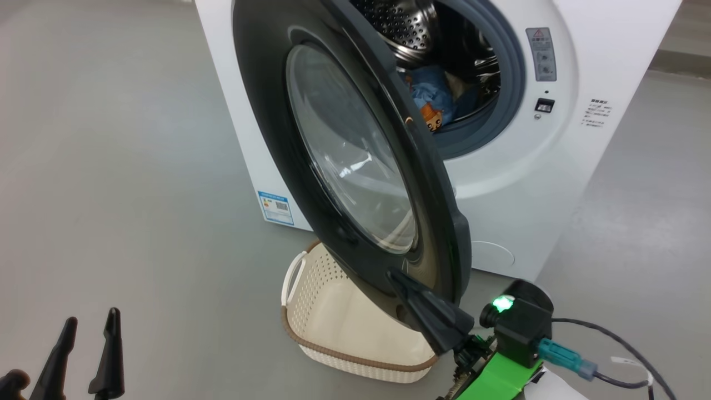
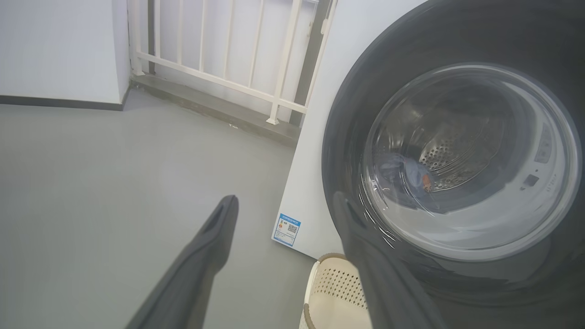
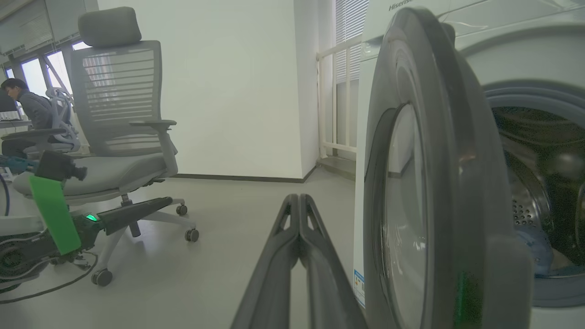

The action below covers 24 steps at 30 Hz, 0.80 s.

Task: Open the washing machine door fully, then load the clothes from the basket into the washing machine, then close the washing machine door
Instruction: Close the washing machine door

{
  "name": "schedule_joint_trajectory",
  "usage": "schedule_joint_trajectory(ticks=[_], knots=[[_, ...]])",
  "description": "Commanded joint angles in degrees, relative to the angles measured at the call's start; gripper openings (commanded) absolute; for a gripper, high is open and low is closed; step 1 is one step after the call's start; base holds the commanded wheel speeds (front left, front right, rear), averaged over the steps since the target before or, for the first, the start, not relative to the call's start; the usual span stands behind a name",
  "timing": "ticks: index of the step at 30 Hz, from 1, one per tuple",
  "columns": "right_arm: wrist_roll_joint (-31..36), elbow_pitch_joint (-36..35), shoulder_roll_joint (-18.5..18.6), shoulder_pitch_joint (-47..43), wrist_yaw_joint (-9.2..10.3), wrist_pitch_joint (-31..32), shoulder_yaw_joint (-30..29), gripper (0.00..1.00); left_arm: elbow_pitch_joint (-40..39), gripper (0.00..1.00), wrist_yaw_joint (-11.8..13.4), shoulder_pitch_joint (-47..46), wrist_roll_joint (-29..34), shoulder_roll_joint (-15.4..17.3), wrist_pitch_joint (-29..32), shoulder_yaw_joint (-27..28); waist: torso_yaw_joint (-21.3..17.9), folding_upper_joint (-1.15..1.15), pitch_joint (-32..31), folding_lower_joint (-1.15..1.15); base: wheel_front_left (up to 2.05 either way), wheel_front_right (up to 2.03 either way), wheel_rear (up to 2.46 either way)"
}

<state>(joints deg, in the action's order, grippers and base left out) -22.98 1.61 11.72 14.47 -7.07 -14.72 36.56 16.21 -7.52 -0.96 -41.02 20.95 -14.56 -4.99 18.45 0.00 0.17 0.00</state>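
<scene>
The white washing machine [image 1: 533, 183] stands ahead with its black washing machine door [image 1: 355, 150] swung partway open. Light-blue clothes [image 1: 430, 94] with an orange bear print lie in the steel drum; through the door glass they show as clothes [image 2: 406, 176]. The cream basket [image 1: 344, 350] sits on the floor under the door, and the part of its inside that shows looks bare. My right gripper [image 1: 395, 275] is shut, with nothing held, its tip at the door's lower outer face; whether it touches I cannot tell. My left gripper [image 1: 93, 319] stands open at the lower left, apart from everything.
Grey floor spreads left of the machine. A white railing [image 2: 215, 68] runs behind it. A grey office chair [image 3: 119, 114] on casters stands off to the side, and a person [image 3: 23, 105] sits far behind it. A cable [image 1: 616, 339] trails from my right wrist.
</scene>
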Motion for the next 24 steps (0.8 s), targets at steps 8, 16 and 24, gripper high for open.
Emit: schedule_joint_trajectory(ticks=[8, 16, 24], knots=[[-2.72, 8.33, -0.73, 2.23, -0.42, -0.28, 1.47, 0.00, -0.63, 1.00, 0.03, -2.89, -1.14, 2.17, -0.44, 2.22, 1.22, 0.00, 1.57, 0.00, 0.00, 0.00, 0.00], [-3.87, 13.37, -1.15, 3.40, -0.42, -0.28, 0.60, 0.00, -0.64, 1.00, 0.03, -3.33, -1.46, 2.40, -0.44, 2.10, 1.78, 0.00, 2.01, 0.00, 0.00, 0.00, 0.00], [-3.95, 15.82, -1.00, 3.86, -0.42, -0.28, -2.85, 0.00, -0.41, 1.00, 0.03, -3.70, -1.02, 2.54, -0.44, 2.30, 2.13, 0.00, 2.45, 0.00, 0.00, 0.00, 0.00]])
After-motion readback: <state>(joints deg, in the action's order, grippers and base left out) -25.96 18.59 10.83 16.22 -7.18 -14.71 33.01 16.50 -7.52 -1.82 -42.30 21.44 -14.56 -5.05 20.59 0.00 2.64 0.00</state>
